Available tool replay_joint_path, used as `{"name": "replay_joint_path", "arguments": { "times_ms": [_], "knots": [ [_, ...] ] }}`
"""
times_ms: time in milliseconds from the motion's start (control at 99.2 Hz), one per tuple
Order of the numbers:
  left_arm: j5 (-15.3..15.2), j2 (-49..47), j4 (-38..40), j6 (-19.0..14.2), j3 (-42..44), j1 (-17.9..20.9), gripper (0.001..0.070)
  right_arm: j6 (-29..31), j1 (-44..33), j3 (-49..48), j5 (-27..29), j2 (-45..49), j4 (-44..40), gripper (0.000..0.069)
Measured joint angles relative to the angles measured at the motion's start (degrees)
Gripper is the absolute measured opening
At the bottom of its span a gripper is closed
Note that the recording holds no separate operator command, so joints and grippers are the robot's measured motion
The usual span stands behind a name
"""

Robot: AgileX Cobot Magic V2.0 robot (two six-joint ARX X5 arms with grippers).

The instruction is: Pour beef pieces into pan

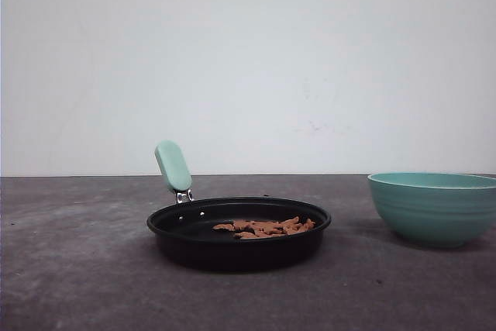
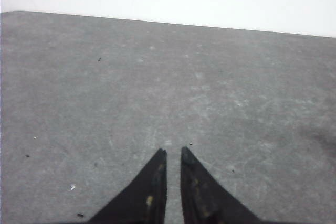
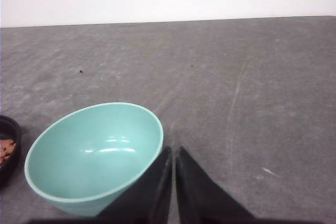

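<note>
The pan [image 1: 239,232] sits on the grey desk [image 1: 77,269] near the middle, its mint-green handle [image 1: 173,167] rising from the far-left rim and tilting up toward the far left. The beef pieces [image 1: 266,227] lie in a loose heap inside the pan, right of its centre, spread mostly left to right. A teal bowl [image 1: 432,207] stands upright, well to the right of the pan, and holds nothing. The right hand [image 3: 172,153] hovers just beside the bowl's rim, fingers pressed nearly together, pinching nothing; the pan's edge shows beyond the bowl. The left hand [image 2: 173,153] hangs over bare desk, fingers almost closed, gripping nothing.
</note>
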Motion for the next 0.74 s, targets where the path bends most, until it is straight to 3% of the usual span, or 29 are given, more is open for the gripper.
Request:
{"name": "replay_joint_path", "arguments": {
  "times_ms": [252,736],
  "knots": [
    [-0.02,0.0,0.0,1.81,0.0,0.0,0.002,0.0,0.0,0.0,0.0,0.0,0.0,0.0011],
    [-0.02,0.0,0.0,2.01,0.0,0.0,0.002,0.0,0.0,0.0,-0.02,0.0,0.0,0.0011]
  ]
}}
